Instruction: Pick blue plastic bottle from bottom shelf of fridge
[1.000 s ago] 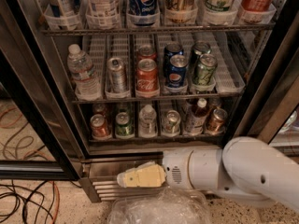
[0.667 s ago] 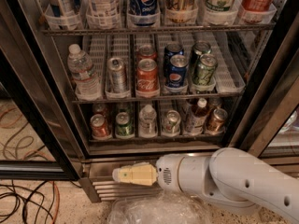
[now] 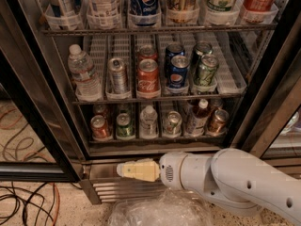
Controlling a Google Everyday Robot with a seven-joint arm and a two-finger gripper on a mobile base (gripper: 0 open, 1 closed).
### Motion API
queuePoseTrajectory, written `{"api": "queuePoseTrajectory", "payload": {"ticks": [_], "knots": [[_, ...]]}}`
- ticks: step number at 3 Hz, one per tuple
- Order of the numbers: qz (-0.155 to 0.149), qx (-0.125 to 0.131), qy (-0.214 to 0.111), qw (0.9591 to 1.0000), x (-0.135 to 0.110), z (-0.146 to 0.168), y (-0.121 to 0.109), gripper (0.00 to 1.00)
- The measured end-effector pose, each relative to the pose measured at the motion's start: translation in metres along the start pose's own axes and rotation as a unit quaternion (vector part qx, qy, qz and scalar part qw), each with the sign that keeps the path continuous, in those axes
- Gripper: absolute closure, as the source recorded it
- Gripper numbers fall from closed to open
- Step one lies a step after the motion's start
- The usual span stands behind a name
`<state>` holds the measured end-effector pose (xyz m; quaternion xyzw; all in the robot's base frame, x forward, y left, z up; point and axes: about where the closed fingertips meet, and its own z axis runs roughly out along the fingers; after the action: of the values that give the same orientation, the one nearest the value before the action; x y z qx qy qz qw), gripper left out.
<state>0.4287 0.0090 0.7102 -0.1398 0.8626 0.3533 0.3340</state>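
- Currently we log the gripper (image 3: pixel 129 170) low against the fridge (image 3: pixel 113 192) base, beneath the bottom shelf (image 3: pixel 155 140).
- Fingers are spread wide apart, holding nothing; we should keep them spread while rising.
- Blue plastic bottle (image 3: pixel 197 117) stands right of centre, just beside the copper-brown can (image 3: pixel 217 121); we should enter its lane squarely.

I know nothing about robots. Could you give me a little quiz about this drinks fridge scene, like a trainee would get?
1. True or false: the tool holds the blue plastic bottle.
2. On the bottom shelf, what stands just right of that bottle? A) a copper-brown can B) a Pepsi can C) a water bottle
3. Fill in: the tool hangs below the shelves, in front of the fridge's louvred ___.

Key: 1 false; 2 A; 3 base.
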Motion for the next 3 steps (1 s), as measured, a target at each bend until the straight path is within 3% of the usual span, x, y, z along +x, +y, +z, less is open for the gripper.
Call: {"api": "queuePoseTrajectory", "payload": {"ticks": [1,2,3], "knots": [[0.002,0.005,-0.009,0.9999,-0.001,0.000,-0.006,0.00],[0.026,0.059,-0.048,0.9967,-0.008,-0.013,-0.048,0.00],[0.042,0.136,-0.100,0.9848,-0.025,-0.032,-0.099,0.00]]}}
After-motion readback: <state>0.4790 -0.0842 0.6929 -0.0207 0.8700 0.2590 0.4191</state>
